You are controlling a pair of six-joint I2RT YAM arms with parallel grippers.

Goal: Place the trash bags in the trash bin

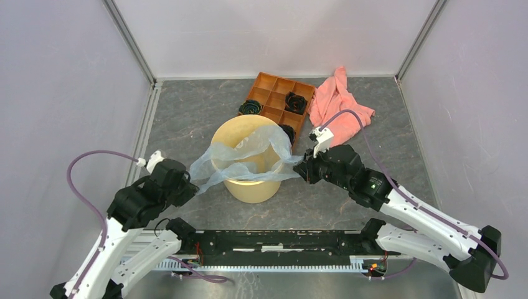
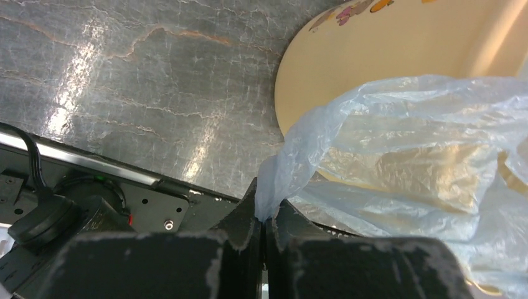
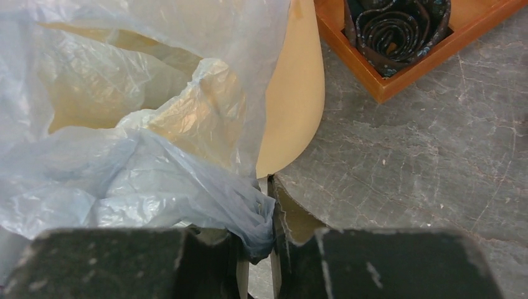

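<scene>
Stretching the trash bag (image 1: 240,159) across the trash bin (image 1: 252,188) from both sides.
The left gripper (image 2: 264,219) is clamped tight on a twisted corner of film just beside the bin's near-left wall. The right gripper (image 3: 269,215) pinches the opposite edge, bunched between its fingers, at the bin's right side. Pulling outward like this probably spreads the bag's mouth so it can settle over the rim. The bag hangs between both grippers, draped over the rim and partly sagging inside. Beyond sit an orange tray (image 1: 274,93) and a pink cloth (image 1: 339,103).
</scene>
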